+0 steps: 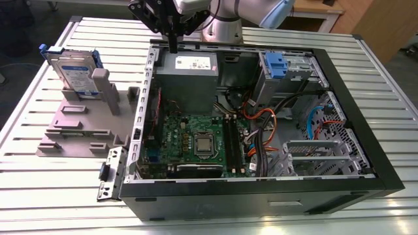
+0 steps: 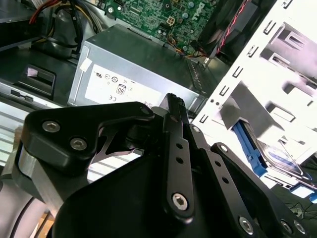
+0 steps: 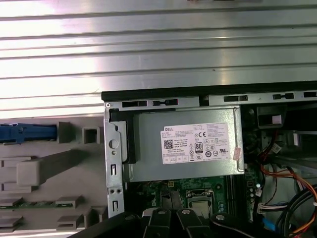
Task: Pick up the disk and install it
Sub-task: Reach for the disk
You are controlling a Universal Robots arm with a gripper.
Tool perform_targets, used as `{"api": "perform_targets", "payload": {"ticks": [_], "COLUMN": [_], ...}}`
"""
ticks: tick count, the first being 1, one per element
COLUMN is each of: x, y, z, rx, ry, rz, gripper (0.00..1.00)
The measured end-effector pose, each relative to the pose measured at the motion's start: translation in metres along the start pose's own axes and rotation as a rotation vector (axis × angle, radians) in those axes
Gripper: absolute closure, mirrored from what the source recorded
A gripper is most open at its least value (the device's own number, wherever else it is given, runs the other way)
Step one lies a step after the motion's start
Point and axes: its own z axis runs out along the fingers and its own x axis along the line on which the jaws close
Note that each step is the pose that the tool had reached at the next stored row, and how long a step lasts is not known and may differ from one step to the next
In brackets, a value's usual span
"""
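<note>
**A:** gripper looks pinched closed with nothing in it, hanging over the power supply at the far edge of the case.

**B:** yep, and the disk stands on edge in the grey holder, on the exterior view's left of the case. My guess is it's stiff, a bit hefty and hates knocks. Grab across the blue carrier sides, not the label.

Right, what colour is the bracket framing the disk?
Blue: the bracket around the disk shows best in the exterior view.
</note>
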Motion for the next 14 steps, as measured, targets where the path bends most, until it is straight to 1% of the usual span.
{"api": "perform_targets", "payload": {"ticks": [14], "x": [0.0048], "y": [-0.0004], "z": [-0.0001], "rx": [0.0000], "ry": [0.0000], "rz": [0.000], "gripper": [0.89]}}
